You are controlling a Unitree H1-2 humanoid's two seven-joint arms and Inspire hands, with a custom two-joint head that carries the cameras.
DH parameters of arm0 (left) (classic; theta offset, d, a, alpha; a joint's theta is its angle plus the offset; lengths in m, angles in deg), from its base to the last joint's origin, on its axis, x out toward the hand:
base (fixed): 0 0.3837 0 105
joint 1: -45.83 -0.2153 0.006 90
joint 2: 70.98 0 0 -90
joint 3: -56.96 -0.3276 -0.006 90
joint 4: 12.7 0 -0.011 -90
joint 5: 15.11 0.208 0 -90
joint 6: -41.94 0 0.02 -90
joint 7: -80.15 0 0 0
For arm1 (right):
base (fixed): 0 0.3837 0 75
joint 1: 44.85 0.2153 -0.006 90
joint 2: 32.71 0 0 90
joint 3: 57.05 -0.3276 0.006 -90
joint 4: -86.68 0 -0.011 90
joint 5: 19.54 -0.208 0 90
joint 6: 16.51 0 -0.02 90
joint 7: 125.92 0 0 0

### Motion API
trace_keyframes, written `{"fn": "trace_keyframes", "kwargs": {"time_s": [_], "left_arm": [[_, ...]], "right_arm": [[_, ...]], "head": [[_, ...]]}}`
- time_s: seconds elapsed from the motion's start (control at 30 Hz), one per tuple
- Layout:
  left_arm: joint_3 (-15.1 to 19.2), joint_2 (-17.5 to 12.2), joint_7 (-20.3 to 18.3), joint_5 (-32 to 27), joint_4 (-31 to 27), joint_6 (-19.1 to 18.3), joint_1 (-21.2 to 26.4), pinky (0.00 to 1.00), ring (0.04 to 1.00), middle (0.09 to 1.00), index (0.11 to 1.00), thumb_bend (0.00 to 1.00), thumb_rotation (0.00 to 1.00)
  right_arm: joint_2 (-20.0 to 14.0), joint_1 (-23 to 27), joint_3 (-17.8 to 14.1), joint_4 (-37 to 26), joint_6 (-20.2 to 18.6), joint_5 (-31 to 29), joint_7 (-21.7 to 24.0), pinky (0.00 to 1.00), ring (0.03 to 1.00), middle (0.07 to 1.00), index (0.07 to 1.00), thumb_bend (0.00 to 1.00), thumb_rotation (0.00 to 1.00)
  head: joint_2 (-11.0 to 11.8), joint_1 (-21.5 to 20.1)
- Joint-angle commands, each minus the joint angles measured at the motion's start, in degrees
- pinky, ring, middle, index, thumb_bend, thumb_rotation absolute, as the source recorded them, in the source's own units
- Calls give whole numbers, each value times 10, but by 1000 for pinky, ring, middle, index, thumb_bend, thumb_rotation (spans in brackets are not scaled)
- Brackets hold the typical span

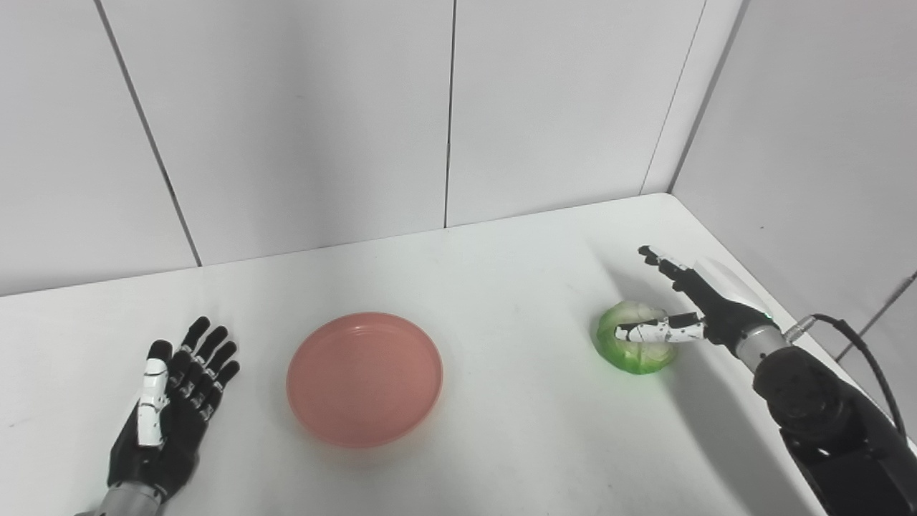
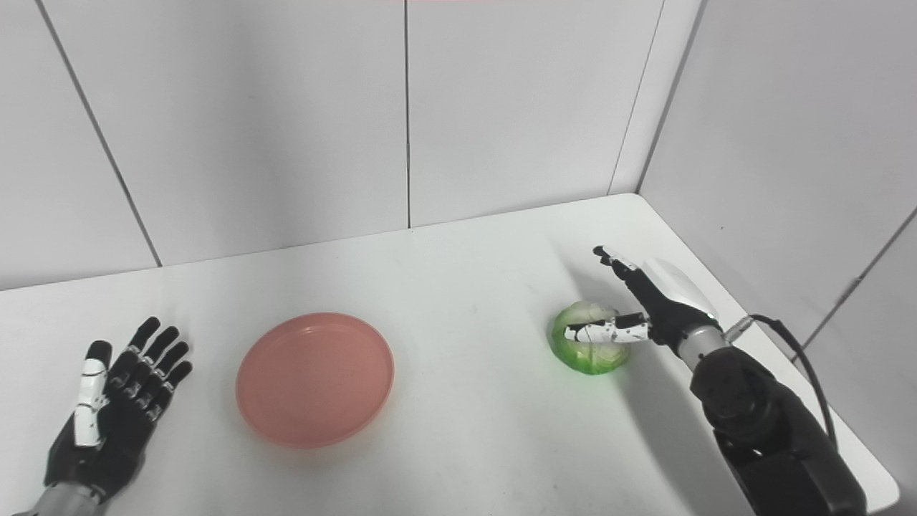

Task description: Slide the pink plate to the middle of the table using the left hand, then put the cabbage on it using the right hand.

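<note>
Leftmost, the left hand (image 1: pixel 168 408) lay near the table's front edge, palm up, fingers spread and extended toward the far wall, holding nothing. Its shell was black with white segments along the thumb. Just right of it, apart from the fingers, sat the pink plate (image 1: pixel 365 378): round, shallow, matte, raised rim, no long axis, left of the table's (image 1: pixel 501 301) middle. The tabletop was plain white and smooth. Further right, well apart from the plate, the cabbage (image 1: pixel 636 337) rested near the right edge, a rounded, glossy green head, pale on top. The right hand (image 1: pixel 688 304) was at it, thumb laid across its top, fingers extended past its far side; whether they touched it could not be determined. No writing was legible.
</note>
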State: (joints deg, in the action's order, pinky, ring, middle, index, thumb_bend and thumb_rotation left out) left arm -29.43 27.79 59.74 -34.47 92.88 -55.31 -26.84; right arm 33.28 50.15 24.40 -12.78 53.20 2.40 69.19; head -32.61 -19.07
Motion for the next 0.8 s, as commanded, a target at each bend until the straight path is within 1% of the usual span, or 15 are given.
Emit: {"fn": "trace_keyframes", "kwargs": {"time_s": [0.0, 0.37, 0.5, 0.7, 0.77], "left_arm": [[-1, -9, 5, 4, 14, -25, -12, 986, 983, 980, 966, 653, 991], [-4, -14, 2, 7, 18, -19, -12, 984, 976, 975, 962, 652, 996], [-4, -14, 0, 5, 18, -20, -11, 989, 975, 975, 963, 652, 995], [-5, -14, 1, 4, 12, -25, -13, 991, 983, 983, 969, 656, 991], [-4, -14, -1, 2, 14, -24, -12, 992, 982, 981, 969, 653, 991]], "right_arm": [[-20, 15, -5, -2, 9, 5, -10, 873, 921, 918, 941, 1000, 493], [-35, 13, 11, 9, 9, 14, -3, 854, 912, 922, 933, 1000, 518], [-41, 14, 17, 16, 17, 14, 1, 850, 913, 925, 931, 1000, 529], [-39, 10, 14, 5, -2, 6, 10, 823, 900, 929, 932, 1000, 533], [-39, 13, 16, 7, -1, 5, 15, 822, 901, 930, 934, 1000, 534]], "head": [[-1, 0], [-4, 1], [-5, 0], [-7, 0], [-8, 0]]}}
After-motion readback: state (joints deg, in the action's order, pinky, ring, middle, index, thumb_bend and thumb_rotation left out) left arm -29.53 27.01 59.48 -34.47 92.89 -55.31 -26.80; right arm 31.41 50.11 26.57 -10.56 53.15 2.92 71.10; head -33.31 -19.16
